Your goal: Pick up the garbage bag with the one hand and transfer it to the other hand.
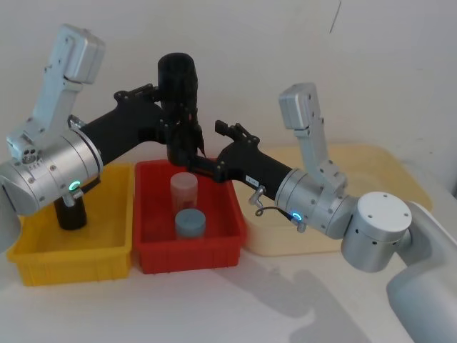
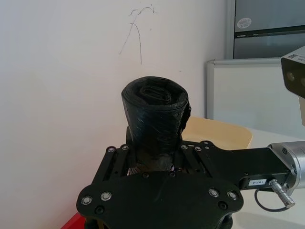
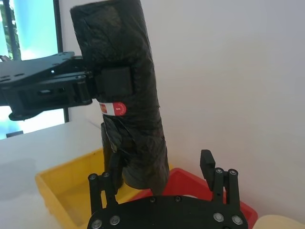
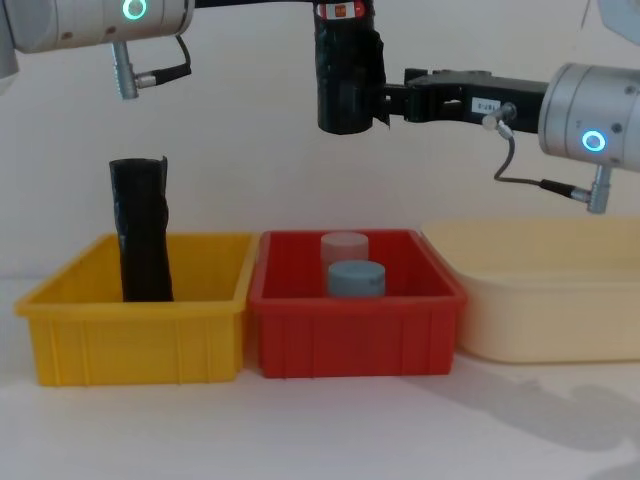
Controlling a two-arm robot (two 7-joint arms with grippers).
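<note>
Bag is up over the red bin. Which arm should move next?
Right. The right gripper has open jaws just short of the bag at its lower end, so it still needs to move in around it before closing. The left gripper clamps it higher up.

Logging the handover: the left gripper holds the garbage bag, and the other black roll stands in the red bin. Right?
No: by the chest view, the other black roll stands in the yellow bin. The left gripper does hold the garbage bag, the right gripper open beside it.
</note>
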